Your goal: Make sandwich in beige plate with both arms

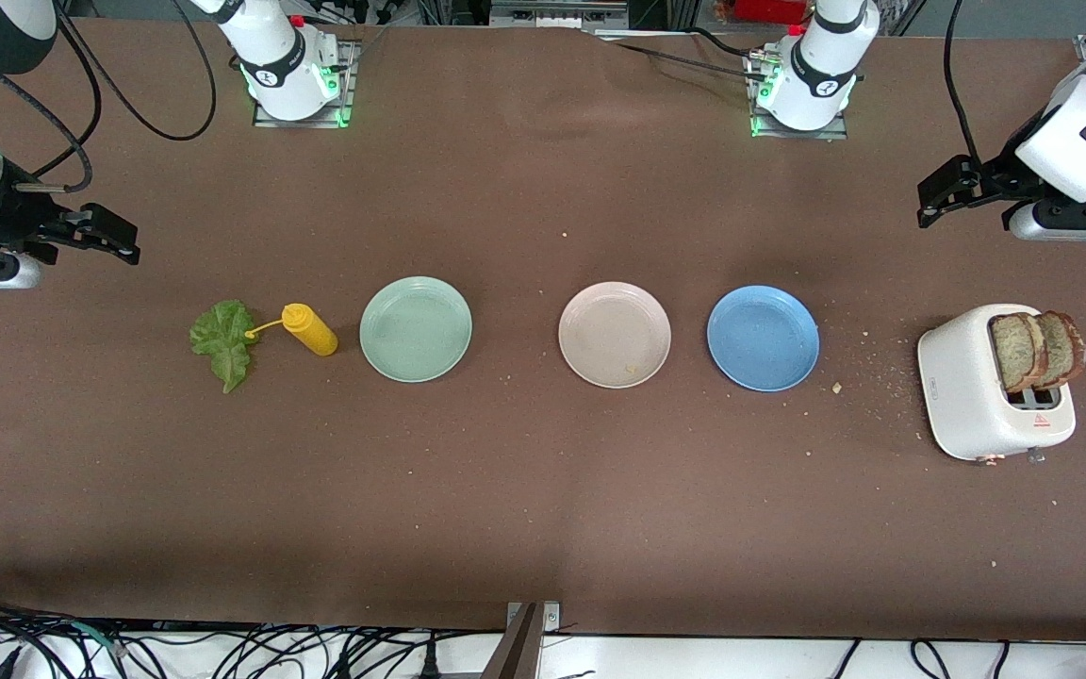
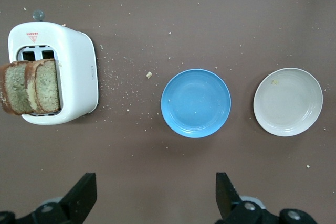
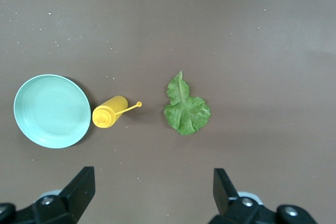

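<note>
front view: my two arms hang at the ends of the worktop (image 1: 543,490). my left claw (image 1: 931,203) hovers up at the left arm's end, its fingers spread wide and holding nothing; my right claw (image 1: 123,240) hovers at the right arm's end, just as wide and just as empty. the beige plate (image 1: 615,334) sits bare in the middle of a row, between the mint-green plate (image 1: 416,329) and the blue plate (image 1: 763,339). the two bread slices (image 1: 1038,350) stand upright in the white toaster (image 1: 981,396), at the left arm's end and nearer the camera than the ground my left claw hangs over. the lettuce leaf (image 1: 224,341) lies flat at the right arm's end, close to the nozzle of the yellow squeeze bottle (image 1: 310,329).

left wrist view: my left claw (image 2: 156,195) shows both fingers well apart, nothing between them. the bread slices (image 2: 30,87) stick out of the toaster (image 2: 76,72) side by side, off to one side of the claw's line, with the blue plate (image 2: 195,103) lying between toaster and beige plate (image 2: 287,101). bread is my left arm's job, i judge.

right wrist view: my right claw (image 3: 154,192) is also fully spread and empty. the lettuce leaf (image 3: 185,107) lies almost straight ahead of the gap, its stalk end pointing away from the claw, beside the bottle (image 3: 110,113) and mint-green plate (image 3: 51,110).
</note>
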Robot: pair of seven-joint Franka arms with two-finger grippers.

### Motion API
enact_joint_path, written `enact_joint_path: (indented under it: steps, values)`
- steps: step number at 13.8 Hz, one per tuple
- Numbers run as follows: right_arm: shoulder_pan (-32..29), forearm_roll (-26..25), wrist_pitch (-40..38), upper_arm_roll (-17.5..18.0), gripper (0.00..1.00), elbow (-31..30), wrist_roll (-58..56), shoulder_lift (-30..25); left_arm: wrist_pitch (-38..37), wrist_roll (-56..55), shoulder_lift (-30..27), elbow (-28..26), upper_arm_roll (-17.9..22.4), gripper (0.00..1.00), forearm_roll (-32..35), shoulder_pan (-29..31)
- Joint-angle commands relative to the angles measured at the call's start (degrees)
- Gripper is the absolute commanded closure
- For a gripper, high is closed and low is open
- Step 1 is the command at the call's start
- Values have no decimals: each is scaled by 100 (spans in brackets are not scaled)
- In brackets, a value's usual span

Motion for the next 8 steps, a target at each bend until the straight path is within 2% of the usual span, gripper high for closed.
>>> enact_joint_path:
  steps: [1,8]
  values:
    - [30,-9,28,-11,0,-111,19,-57,109,-29,-127,-137,127,0,123,-222]
    - [30,-17,28,-20,0,-85,11,-57,65,15,4,30,119,0,115,-136]
